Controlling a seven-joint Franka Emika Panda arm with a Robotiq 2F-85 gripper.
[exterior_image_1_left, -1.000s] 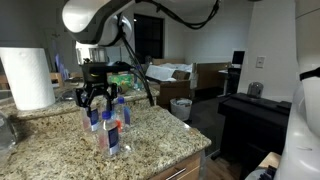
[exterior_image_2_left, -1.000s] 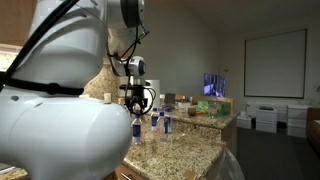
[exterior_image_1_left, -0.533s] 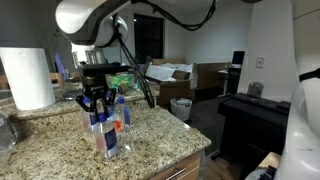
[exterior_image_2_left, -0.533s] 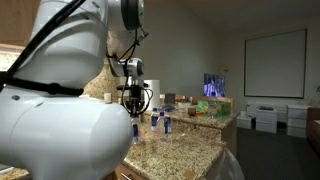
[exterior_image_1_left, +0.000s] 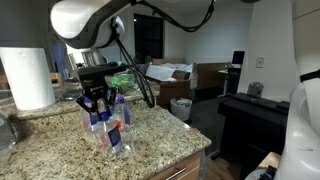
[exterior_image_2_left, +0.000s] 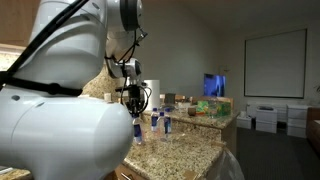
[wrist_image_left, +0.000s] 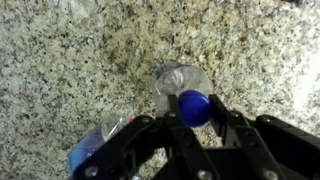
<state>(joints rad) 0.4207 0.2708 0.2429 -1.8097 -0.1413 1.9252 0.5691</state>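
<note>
In the wrist view, right of a second clear bottle (wrist_image_left: 92, 150) at lower left, the small clear plastic water bottle with a blue cap (wrist_image_left: 180, 82) stands tilted at centre on the speckled granite counter (wrist_image_left: 60, 60). It looks light, thin-walled and slick, so the stiff cap seems the surest hold. The black tool (wrist_image_left: 195, 114) straddles that cap, fingers close either side; whether they pinch it I cannot tell.

Neighbouring bottles (exterior_image_1_left: 121, 110) crowd my hand (exterior_image_1_left: 98, 108) closely. Open tabletop (exterior_image_1_left: 165, 135) lies beside them; the paper roll (exterior_image_1_left: 30, 78) stands well apart.
</note>
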